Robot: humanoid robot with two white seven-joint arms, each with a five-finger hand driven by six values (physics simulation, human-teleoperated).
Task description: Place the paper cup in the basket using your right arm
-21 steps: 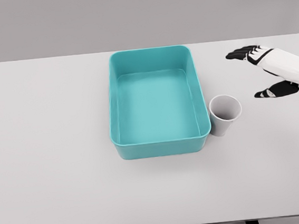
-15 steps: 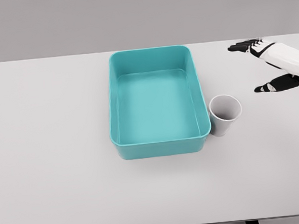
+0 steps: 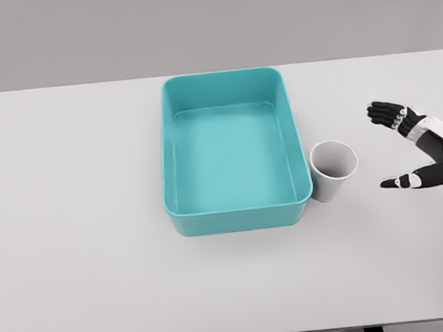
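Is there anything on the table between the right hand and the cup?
No. In the head view, only bare table separates the open right hand from the cup, which stands upright just right of the basket.

- Light was bright, even and diffuse, with no glare
- Shadows on the desk (image 3: 94, 225) were faint and soft
- The render was slightly soft throughout, without visible distortion at the edges

I saw a white bench (image 3: 70, 227) carrying a teal basket (image 3: 239, 211) at its middle and a cup (image 3: 333, 171) upright against the basket's right wall.
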